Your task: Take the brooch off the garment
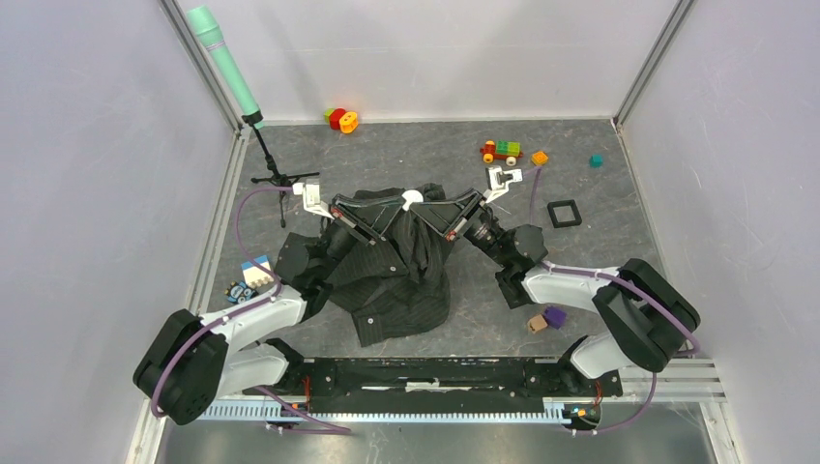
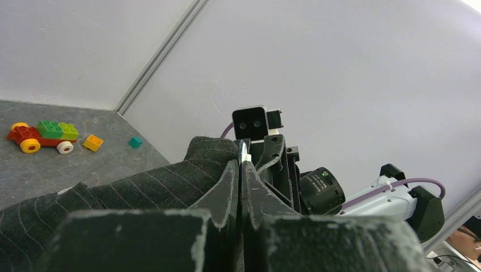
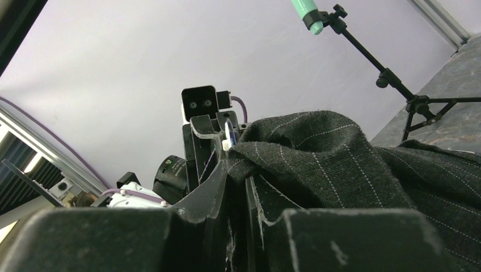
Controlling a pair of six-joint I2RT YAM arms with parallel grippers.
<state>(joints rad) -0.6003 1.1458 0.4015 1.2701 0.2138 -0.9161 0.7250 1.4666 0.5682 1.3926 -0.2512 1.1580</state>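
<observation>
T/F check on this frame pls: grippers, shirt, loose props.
1. The left gripper and right gripper meet at one raised fold of the garment. True.
2. The garment lies completely flat. False: its middle is held up between the grippers.
3. The left gripper stands wide open. False: its jaws are shut on the white brooch.
4. The toy train stands on the far side, clear of the garment. True.
5. The black square frame rests on the garment. False: it lies on the bare table, right of the right gripper.
</observation>
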